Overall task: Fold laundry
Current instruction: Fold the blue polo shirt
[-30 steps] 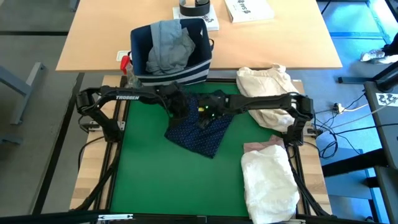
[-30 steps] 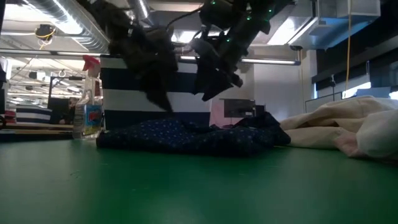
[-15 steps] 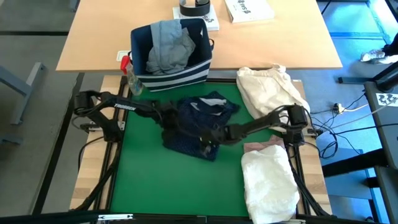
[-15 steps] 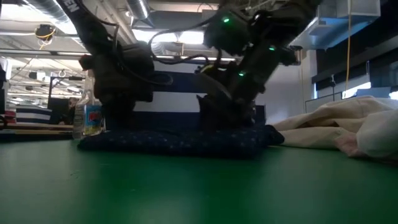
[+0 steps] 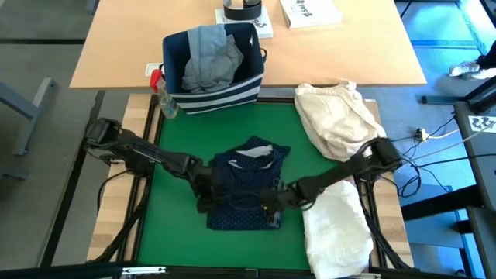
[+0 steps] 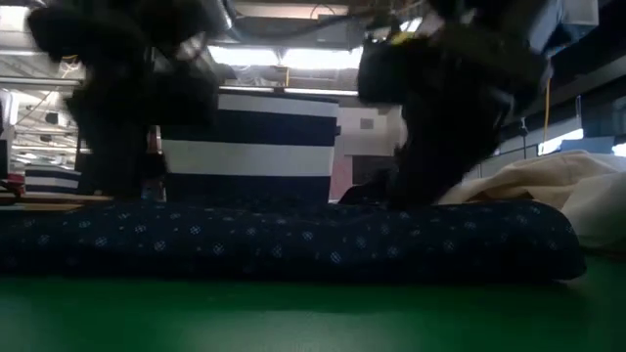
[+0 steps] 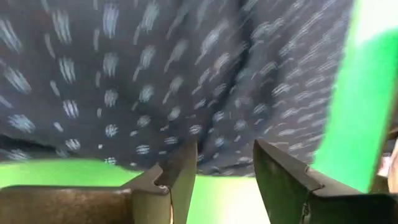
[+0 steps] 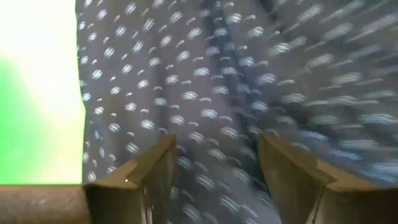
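A: Where's my dotted shirt (image 5: 244, 190)?
B: Mid-counter, folded once. Left pincer (image 5: 204, 203) and right pincer (image 5: 273, 203) both stand open over its near edge; jeans (image 5: 208, 56) remain binned.

**Colours on and around the table**

The navy white-dotted shirt (image 5: 244, 190) lies on a bright green mat (image 5: 174, 240). The fabric bin (image 5: 221, 87) is navy with white stripes and holds light grey jeans (image 5: 209, 58). The cloth bundle (image 5: 337, 116) is cream-beige, the white shirt (image 5: 337, 232) plain. The desk (image 5: 116, 39) is light wood.
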